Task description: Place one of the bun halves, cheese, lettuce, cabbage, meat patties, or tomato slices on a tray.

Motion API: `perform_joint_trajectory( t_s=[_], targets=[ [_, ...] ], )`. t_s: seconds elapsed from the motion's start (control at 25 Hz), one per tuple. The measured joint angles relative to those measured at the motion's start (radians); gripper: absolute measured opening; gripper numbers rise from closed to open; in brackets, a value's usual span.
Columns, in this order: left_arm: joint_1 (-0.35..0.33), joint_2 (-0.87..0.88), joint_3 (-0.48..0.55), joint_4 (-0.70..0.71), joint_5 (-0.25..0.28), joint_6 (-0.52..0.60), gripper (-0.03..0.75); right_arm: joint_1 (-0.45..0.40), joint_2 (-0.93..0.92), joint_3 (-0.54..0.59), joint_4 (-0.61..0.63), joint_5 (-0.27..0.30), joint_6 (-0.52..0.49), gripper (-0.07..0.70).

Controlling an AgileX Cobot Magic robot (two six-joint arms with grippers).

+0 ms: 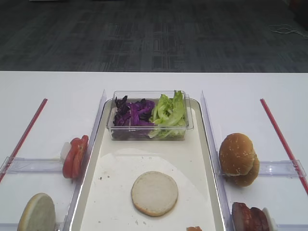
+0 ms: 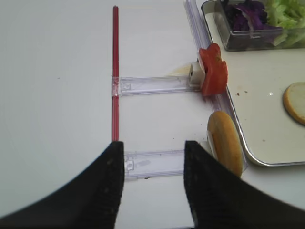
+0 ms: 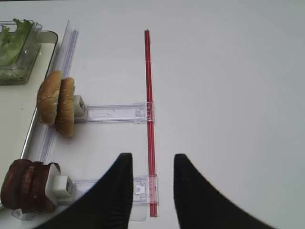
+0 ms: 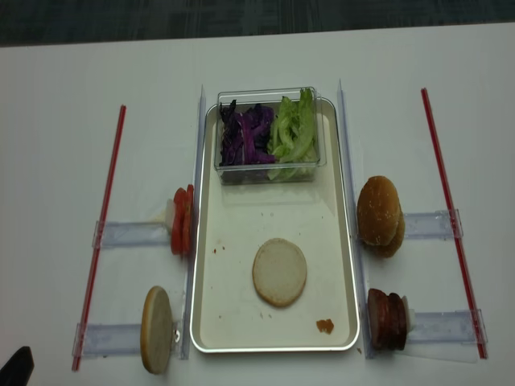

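A flat cream bun half (image 1: 154, 193) (image 4: 279, 272) lies on the long cream tray (image 1: 144, 154) (image 4: 273, 217). Another bun half (image 2: 224, 143) (image 4: 157, 330) stands on edge left of the tray, just right of my left gripper (image 2: 152, 162), which is open and empty. Tomato slices (image 2: 213, 71) (image 1: 74, 156) stand on edge farther back. Purple cabbage (image 1: 132, 113) and lettuce (image 1: 169, 113) fill a clear box at the tray's far end. Meat patties (image 3: 26, 186) (image 4: 387, 319) stand right of the tray. My right gripper (image 3: 152, 176) is open over a red strip. No cheese is in view.
Domed golden bun tops (image 3: 57, 105) (image 4: 380, 215) stand right of the tray on a clear rail (image 3: 114, 113). Red strips (image 4: 105, 233) (image 4: 447, 217) run along both sides. Clear rails (image 2: 152, 162) hold the food. A small orange scrap (image 4: 324, 326) lies near the tray's front right corner.
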Motion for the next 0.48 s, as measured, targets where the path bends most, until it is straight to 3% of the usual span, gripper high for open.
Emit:
perform_joint_trajectory(
  t_s=[0.48],
  targets=[
    [0.0,0.0,0.0,0.0,-0.002,0.0,0.288,0.0,0.0,0.0,0.0,0.0,0.0,0.245]
  ],
)
